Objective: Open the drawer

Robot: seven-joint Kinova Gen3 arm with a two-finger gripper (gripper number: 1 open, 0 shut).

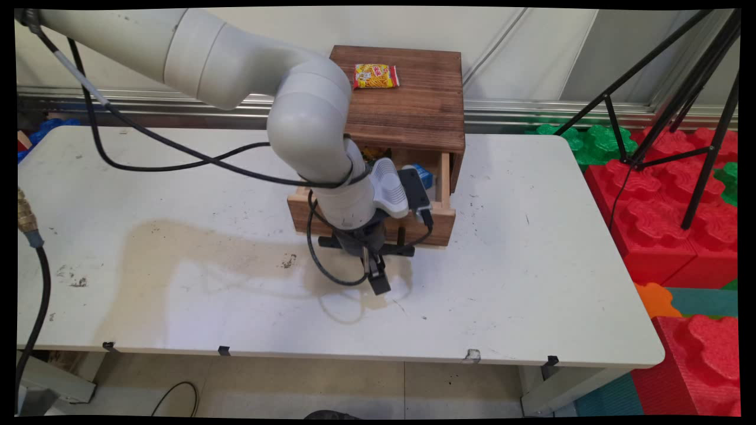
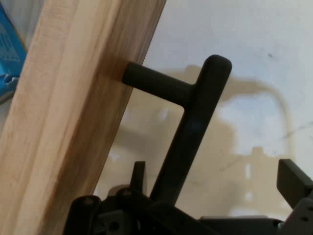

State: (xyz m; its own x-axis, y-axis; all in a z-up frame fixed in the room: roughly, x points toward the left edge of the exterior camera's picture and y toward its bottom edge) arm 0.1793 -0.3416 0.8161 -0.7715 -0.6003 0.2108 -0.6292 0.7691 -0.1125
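The gripper (image 1: pixel 378 277), its fingers spread to either side of the black handle (image 2: pixel 195 122) without clamping it, hangs before the open wooden drawer (image 1: pixel 440 221) near the table's (image 1: pixel 531 265) far edge; the handle looks rigid, best gripped mid-bar.

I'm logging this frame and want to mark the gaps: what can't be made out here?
- Contents of the pulled-out light wooden drawer: main view, the white arm's wrist covers most; only a blue item and a yellow one peek out, their kind unclear.
- Black bar handle: hand view, its lower end is cut off behind the black two-finger gripper linkage.
- Small yellow-red packet on the dark wooden box: main view, print too small to read.
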